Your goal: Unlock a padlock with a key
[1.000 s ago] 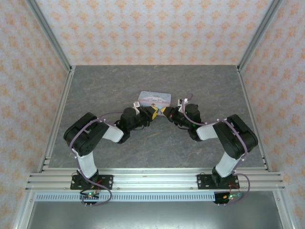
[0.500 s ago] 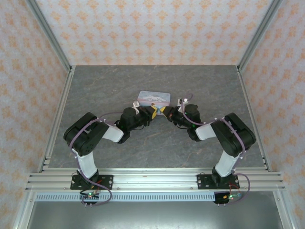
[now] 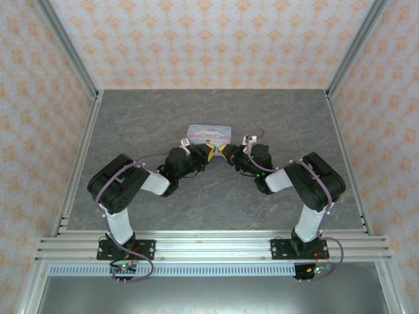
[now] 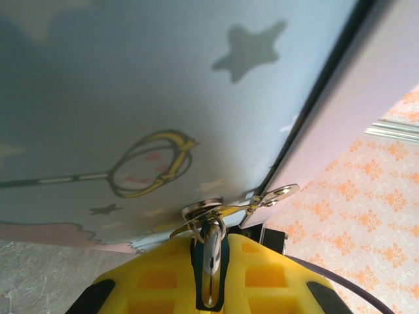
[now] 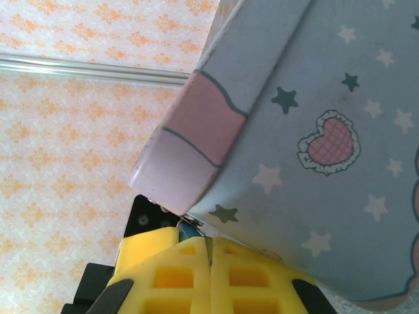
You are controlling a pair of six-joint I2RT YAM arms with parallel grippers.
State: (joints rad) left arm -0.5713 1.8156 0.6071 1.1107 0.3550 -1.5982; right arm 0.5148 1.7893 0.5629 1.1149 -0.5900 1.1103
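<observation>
Both arms reach in over the grey desk [image 3: 216, 196] and meet at the near edge of the pale blue tin box [image 3: 209, 133], which sits mid-desk. The left gripper [image 3: 209, 152] comes in from the left, the right gripper [image 3: 224, 152] from the right, tips almost touching. Up close on the left wrist, the yellow fingers [image 4: 163, 275] are pinched tight on the padlock's metal shackle, a thin pale sliver standing up in the seam, its top end right at the box's shiny clasp [image 4: 204, 210]. On the right wrist view the fingers are squeezed to a hairline, and the padlock [image 5: 188, 230] peeks out teal just at their tips, tucked under the box's corner; whether it is actually pinched, cannot tell
</observation>
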